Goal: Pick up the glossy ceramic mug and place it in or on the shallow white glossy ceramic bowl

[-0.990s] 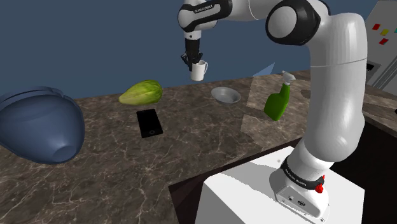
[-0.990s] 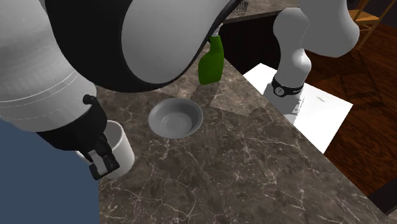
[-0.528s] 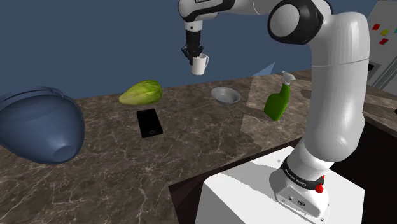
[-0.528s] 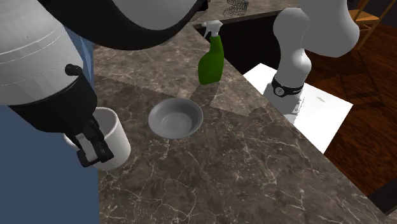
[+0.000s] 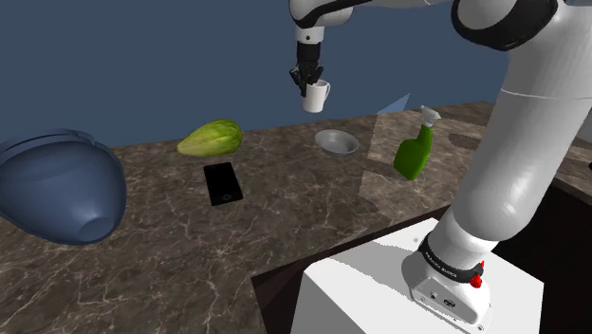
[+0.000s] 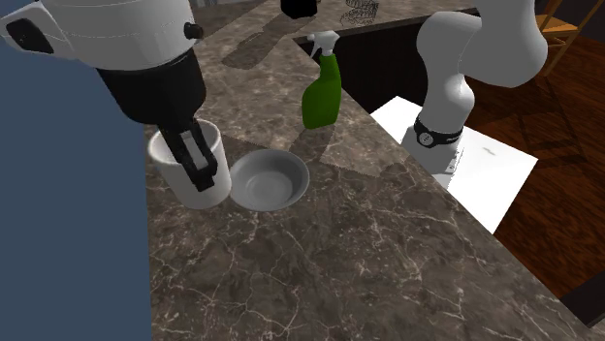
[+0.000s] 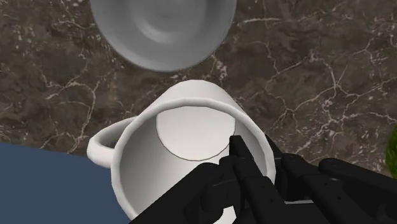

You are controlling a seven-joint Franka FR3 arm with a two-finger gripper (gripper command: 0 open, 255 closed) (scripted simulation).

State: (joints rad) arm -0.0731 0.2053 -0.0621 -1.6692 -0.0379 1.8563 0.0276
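Note:
A white glossy mug [image 5: 319, 97] hangs in the air, upright, with my gripper [image 5: 308, 83] shut on its rim. One finger is inside the mug [image 7: 191, 149] and the other outside, as the wrist view shows at the gripper [image 7: 257, 159]. The shallow grey-white bowl [image 5: 338, 142] rests on the dark marble counter, below the mug and a little toward the shoulder view's right. From the second exterior view the mug [image 6: 184, 167] appears just left of the bowl [image 6: 269, 180]. The bowl [image 7: 162, 28] lies just beyond the mug's rim.
A green spray bottle [image 5: 414, 152] stands right of the bowl. A black phone [image 5: 223, 182] and a green vegetable [image 5: 211, 138] lie to the shoulder view's left, and a large blue rounded object [image 5: 57, 185] sits at the far left. The white stand [image 5: 398, 285] is at lower right.
The arm has carried the mug up and toward the shoulder view's right, closer to the bowl. The grip on the rim is unchanged.

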